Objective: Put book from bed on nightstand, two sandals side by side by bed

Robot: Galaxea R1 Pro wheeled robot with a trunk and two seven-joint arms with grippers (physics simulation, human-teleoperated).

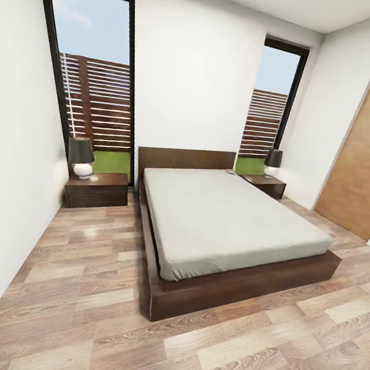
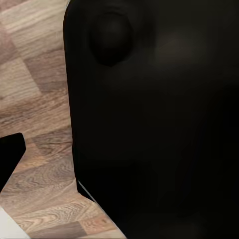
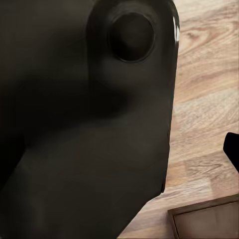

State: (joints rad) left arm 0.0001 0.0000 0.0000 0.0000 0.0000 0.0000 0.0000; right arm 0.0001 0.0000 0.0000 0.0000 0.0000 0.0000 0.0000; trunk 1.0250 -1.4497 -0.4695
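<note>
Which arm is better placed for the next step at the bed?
Right, probably. A small flat thing, perhaps the book, lies at the mattress's far right corner, beside the right nightstand. The robot must drive closer first.

bedroom w/ white walls (image 1: 194, 64), light-brown plank floor (image 1: 77, 310), two tall black-framed windows, light wood door (image 1: 365, 155) at 3 o'clock. bed (image 1: 231, 231) at center: low dark-brown platform, flat headboard, bare light-grey mattress. small object near mattress's headboard corner, too small to id. nightstands, dark-brown: one at 9 o'clock (image 1: 96, 190), other at 1 o'clock (image 1: 266, 185), each flanking headboard, lamp on each.
</note>
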